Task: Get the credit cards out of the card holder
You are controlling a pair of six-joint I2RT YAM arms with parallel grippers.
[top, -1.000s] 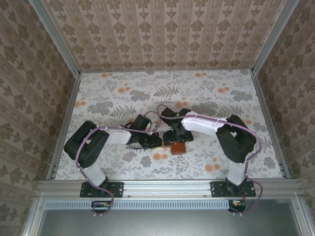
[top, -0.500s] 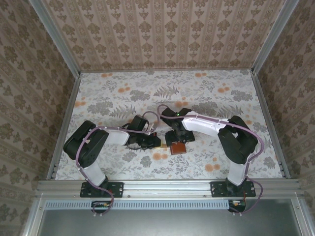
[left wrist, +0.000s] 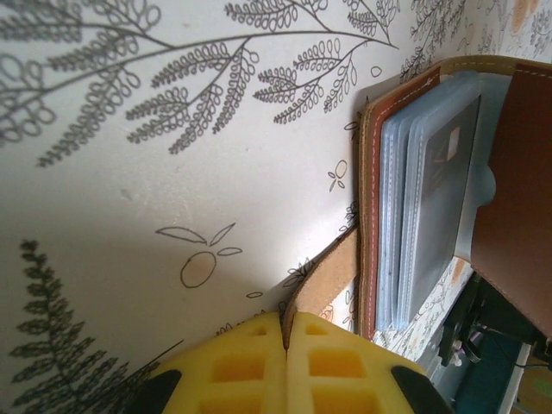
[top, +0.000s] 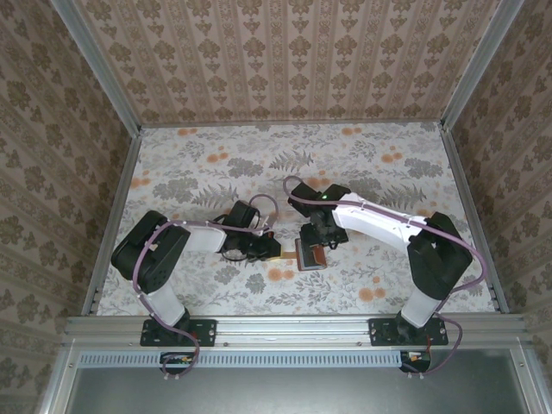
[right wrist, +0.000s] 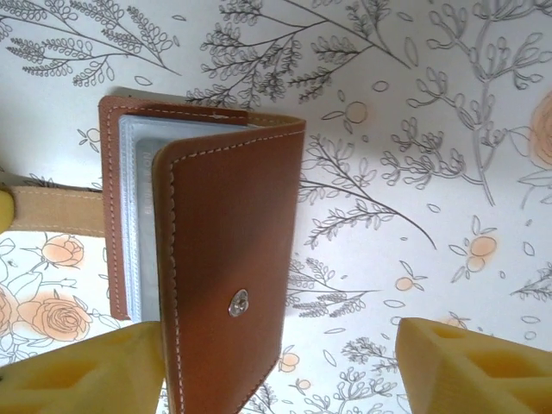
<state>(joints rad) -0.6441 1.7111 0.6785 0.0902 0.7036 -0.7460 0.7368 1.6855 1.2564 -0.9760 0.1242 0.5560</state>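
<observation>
The brown card holder (top: 310,256) lies on the flowered table (top: 362,164) between the two arms, its top cover partly lifted. My left gripper (left wrist: 286,332) is shut on the holder's tan strap (left wrist: 328,280); in the overhead view it sits just left of the holder (top: 274,253). Clear sleeves fan out inside the card holder (left wrist: 369,198), and a grey credit card (left wrist: 442,194) shows inside them. My right gripper (right wrist: 280,371) is open over the holder (right wrist: 224,259), whose brown cover with a metal snap (right wrist: 239,302) stands between the yellow fingers (right wrist: 86,371), beside the left one.
Patterned walls close in the table on three sides, with metal posts (top: 461,207) at the edges. The back half of the table (top: 293,147) is bare flowered cloth. Both arm bases sit on the rail (top: 293,329) at the near edge.
The right arm has stretched out, its elbow swinging down and to the right, and its jaws have narrowed. The holder's pale inside now shows from above. The left gripper has kept its hold.
</observation>
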